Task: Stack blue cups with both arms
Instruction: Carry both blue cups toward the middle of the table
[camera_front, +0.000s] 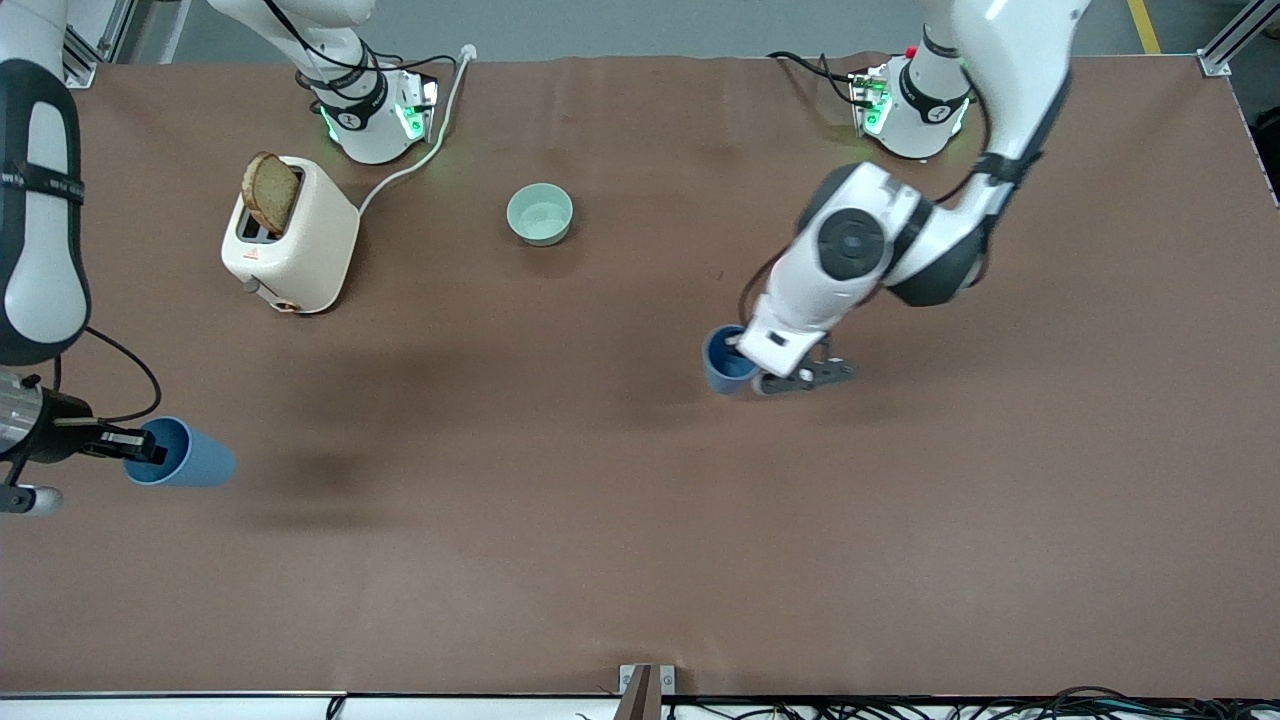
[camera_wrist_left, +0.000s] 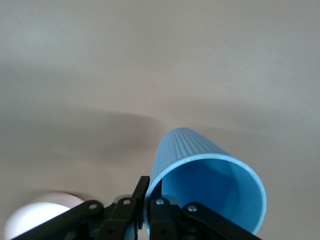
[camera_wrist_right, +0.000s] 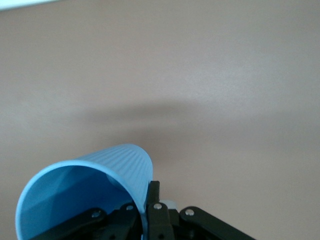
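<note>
My left gripper (camera_front: 765, 377) is shut on the rim of one blue cup (camera_front: 727, 360) and holds it tilted just over the table's middle; one finger is inside the mouth and one outside (camera_wrist_left: 141, 189). The left wrist view shows this cup (camera_wrist_left: 200, 170) and my left gripper (camera_wrist_left: 148, 192). My right gripper (camera_front: 140, 445) is shut on the rim of the other blue cup (camera_front: 185, 457) and holds it on its side over the table at the right arm's end. The right wrist view shows that cup (camera_wrist_right: 95, 175) pinched by my right gripper (camera_wrist_right: 150, 197).
A cream toaster (camera_front: 290, 240) with a slice of bread (camera_front: 270, 192) stands near the right arm's base, its cord running to the table's edge. A mint-green bowl (camera_front: 540, 213) sits mid-table, farther from the front camera. A pale pinkish round thing (camera_wrist_left: 37, 215) shows in the left wrist view.
</note>
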